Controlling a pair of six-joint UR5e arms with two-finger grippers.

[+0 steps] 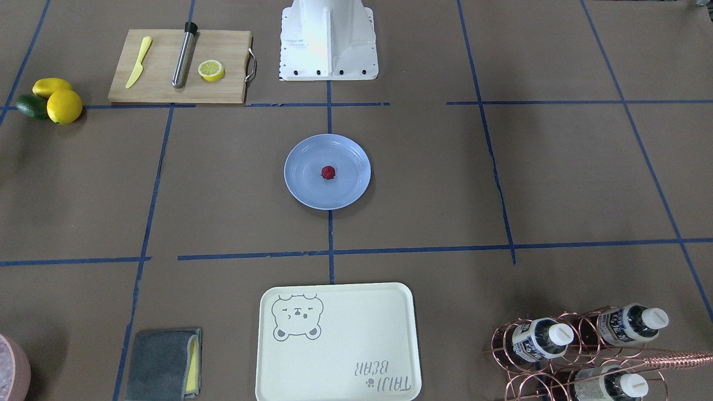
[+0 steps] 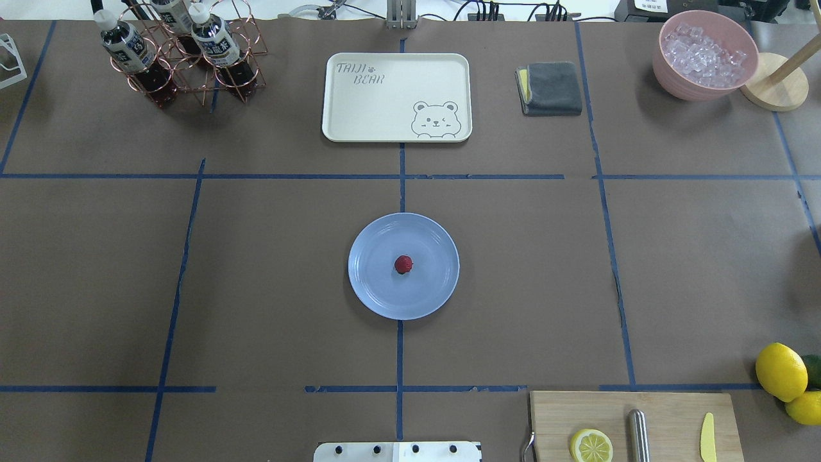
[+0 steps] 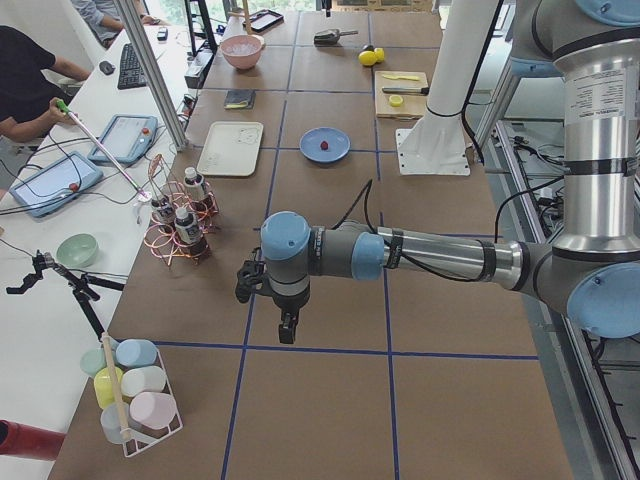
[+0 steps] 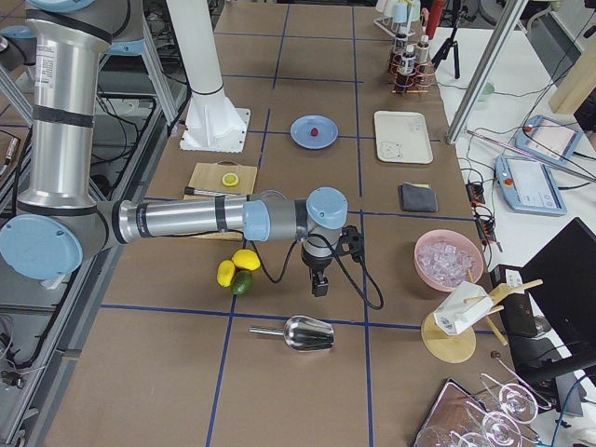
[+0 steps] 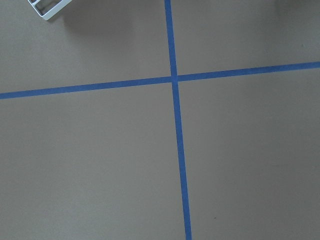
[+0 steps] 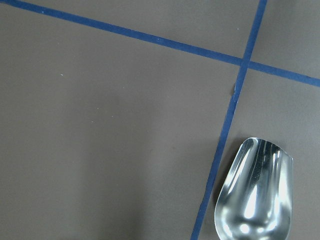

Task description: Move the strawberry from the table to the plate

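The strawberry point(image 1: 328, 172) point(image 2: 403, 264), a small dark red fruit, lies in the middle of the light blue plate point(image 1: 301, 191) point(image 2: 371, 290), which rests at the centre of the brown table point(image 1: 557, 178). No gripper is near it. Only the side views show the grippers. The left gripper point(image 3: 287, 331) hangs over bare table far from the plate point(image 3: 340, 152), near the bottle rack. Beside the lemons and the metal scoop, far from the plate point(image 4: 300, 134), the right gripper point(image 4: 319, 285) points down. I cannot tell whether either is open or shut.
A cream bear tray point(image 2: 396, 96), a folded grey cloth point(image 2: 550, 88) and a pink bowl of ice point(image 2: 704, 55) line the far side. A copper bottle rack point(image 2: 179, 54) stands far left. A cutting board point(image 2: 635, 427) with a lemon half sits near right, by lemons point(image 2: 780, 371). A metal scoop point(image 6: 256, 192) lies under the right wrist.
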